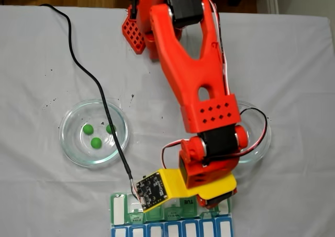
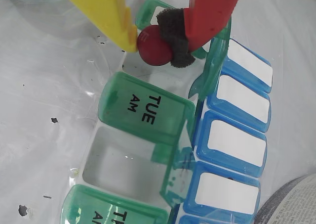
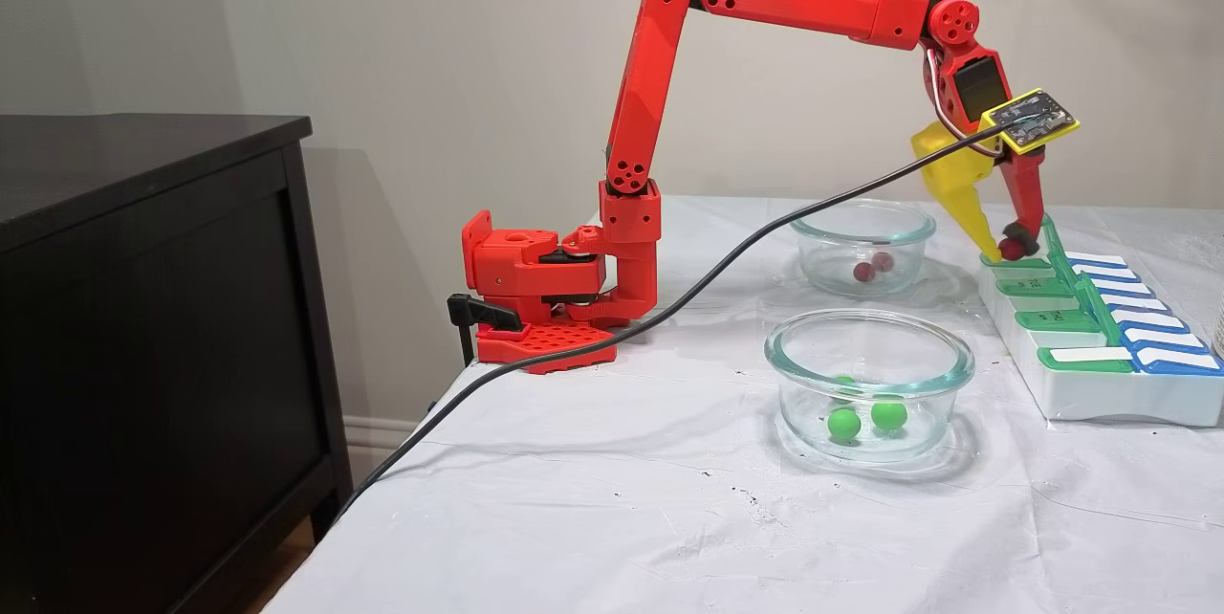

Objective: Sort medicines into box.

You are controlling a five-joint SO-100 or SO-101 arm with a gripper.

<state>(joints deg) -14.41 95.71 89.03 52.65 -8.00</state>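
Fingers (image 2: 150,36), one yellow at left and one red with a dark foam pad at right, pinch a dark red ball (image 2: 154,46) just above the pill organizer (image 2: 148,159). Below them in the wrist view lie a shut green TUE AM lid (image 2: 143,108) and an uncovered white compartment (image 2: 126,164); blue lids (image 2: 237,135) run to their right. Away from the fingers on the bench (image 3: 622,499), one glass dish (image 3: 868,384) holds three green balls (image 3: 843,423).

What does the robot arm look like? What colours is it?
The arm is bright red plastic with rows of small round holes and black motor blocks. Its tool has one yellow finger and one red finger with a dark foam pad. A yellow plate carries a circuit board with a black cable.
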